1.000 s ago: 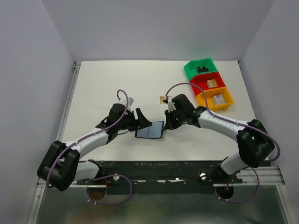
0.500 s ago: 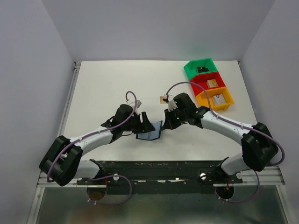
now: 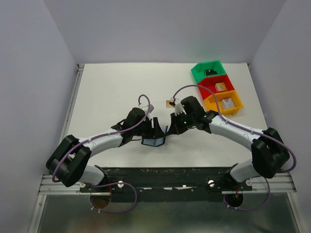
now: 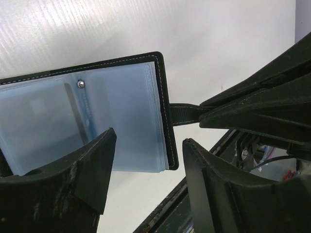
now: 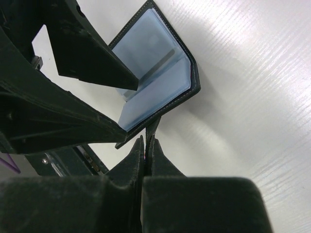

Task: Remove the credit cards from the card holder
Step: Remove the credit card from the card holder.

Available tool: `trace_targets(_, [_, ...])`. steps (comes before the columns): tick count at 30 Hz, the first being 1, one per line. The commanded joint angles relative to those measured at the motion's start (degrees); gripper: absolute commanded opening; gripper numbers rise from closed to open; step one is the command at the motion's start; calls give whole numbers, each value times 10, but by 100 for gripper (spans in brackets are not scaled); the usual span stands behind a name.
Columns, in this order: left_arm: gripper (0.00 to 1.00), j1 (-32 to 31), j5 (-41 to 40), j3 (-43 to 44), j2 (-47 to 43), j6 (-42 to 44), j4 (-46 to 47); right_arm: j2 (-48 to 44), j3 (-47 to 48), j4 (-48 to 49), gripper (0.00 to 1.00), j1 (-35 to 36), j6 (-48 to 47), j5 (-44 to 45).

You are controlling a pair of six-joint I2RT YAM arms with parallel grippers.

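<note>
While the right pincer [image 5: 146, 141] is clenched on the strap tab [image 4: 183, 114], steadying the half-open card holder [image 5: 160, 82] just ahead of its tips, I would close the released left pincer [image 4: 148, 141], astride the pocket edge [image 4: 158, 121], only on cards, hidden to me, never the sleeve.

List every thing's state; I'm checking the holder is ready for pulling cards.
card holder: open, pockets showing.
right gripper: shut on strap tab.
left gripper: open, poised at card holder's edge.
green bin: holds small item.
red bin: holds small item.
orange bin: holds small item.
</note>
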Motion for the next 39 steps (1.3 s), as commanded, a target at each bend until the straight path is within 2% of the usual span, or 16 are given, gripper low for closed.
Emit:
trace_targets(1, [68,-8,-21,15,9,15,-16,-17,6,14,0,-5,7,-22])
trace_targets(5, [63,-8,-31,14,7,17,-22,-19,1,12,0,-10,2,-22])
trace_targets(15, [62,-8,-44,17,12,17,-27,-21,-6,8,0,-17,-7,-22])
trace_targets(20, [63,-9,-35,18,15,14,-20,-21,-3,8,0,-18,-7,-30])
trace_targets(26, [70,-16,-36,31,19,18,-27,-16,0,8,0,-18,-7,-37])
trace_targets(39, [66,-18,-46,28,21,19,-29,-15,-1,8,0,-20,-8,-33])
